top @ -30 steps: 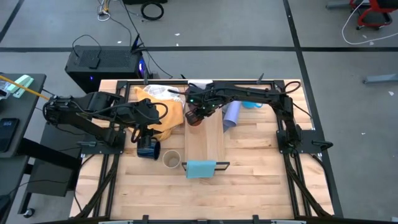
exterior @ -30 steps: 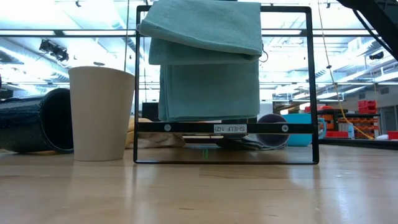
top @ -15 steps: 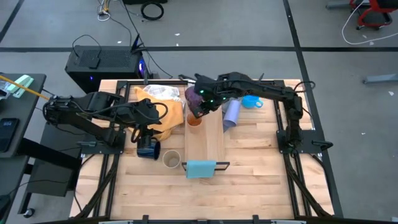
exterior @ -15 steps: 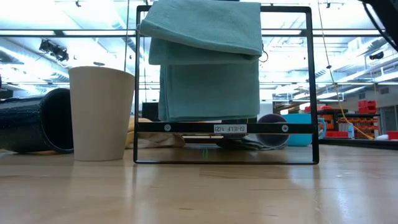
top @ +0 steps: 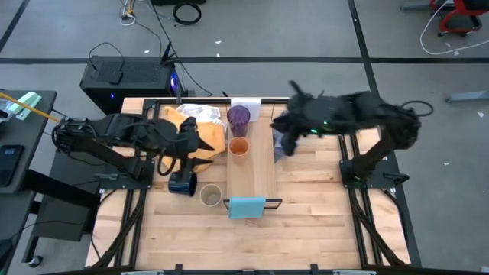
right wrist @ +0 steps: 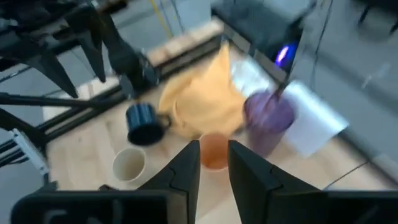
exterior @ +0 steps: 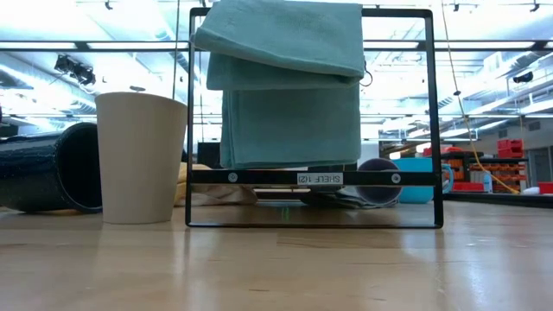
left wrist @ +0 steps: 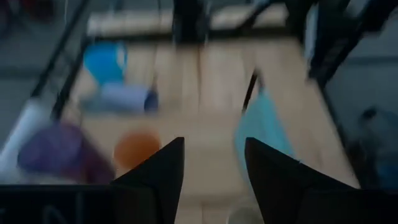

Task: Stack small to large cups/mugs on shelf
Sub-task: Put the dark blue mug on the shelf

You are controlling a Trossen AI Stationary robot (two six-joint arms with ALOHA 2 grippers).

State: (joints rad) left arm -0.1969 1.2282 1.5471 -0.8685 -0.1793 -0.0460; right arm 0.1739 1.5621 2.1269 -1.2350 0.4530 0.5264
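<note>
A wooden tabletop is carrying a long pale shelf running near to far down its middle. At the shelf's far end, 2 cups are standing upright: a dark purple tumbler and, just nearer, an orange cup. A lavender cup is lying on its side right of the shelf, partly under the right arm. A beige cup and a navy mug are sitting left of the shelf.

The right end effector is hovering right of the shelf, holding nothing, fingers narrowly parted. The left end effector is moving over the yellow cloth, open and empty.

These cups are probably light, rigid and smooth, so slippery; pinching one wall at the rim looks safest.
</note>
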